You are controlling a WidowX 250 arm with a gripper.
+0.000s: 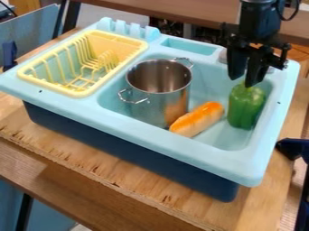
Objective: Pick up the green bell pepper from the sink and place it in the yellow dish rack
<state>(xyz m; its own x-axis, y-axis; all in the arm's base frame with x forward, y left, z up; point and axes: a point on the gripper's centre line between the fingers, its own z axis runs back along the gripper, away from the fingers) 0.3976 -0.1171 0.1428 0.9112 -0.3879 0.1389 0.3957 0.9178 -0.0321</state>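
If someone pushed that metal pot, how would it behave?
The pot looks wider than tall, though a high push might tip it. Its smooth metal wall is probably stiff and perhaps slippery; the wire handles may give an easier hold.

- Setting: a robotics lab or similar workshop, arranged around a toy kitchen sink (151, 139), the landmark for the places below.
- Robotic equipment: a black mechanical gripper (244, 83) hangs over the sink's basin; a loose cable (291, 17) curves beside the arm, above the sink.
- Miniature kitchen: the sink is a movable plastic tub, with a yellow dish rack (78, 93) set in one end.
- Makeshift support: a plywood board (129, 180) with a rough, splintered edge lies beneath the sink.
- Surroundings: brown planks (36, 167) and a dark leg (24, 212) stand below and in front of the sink.
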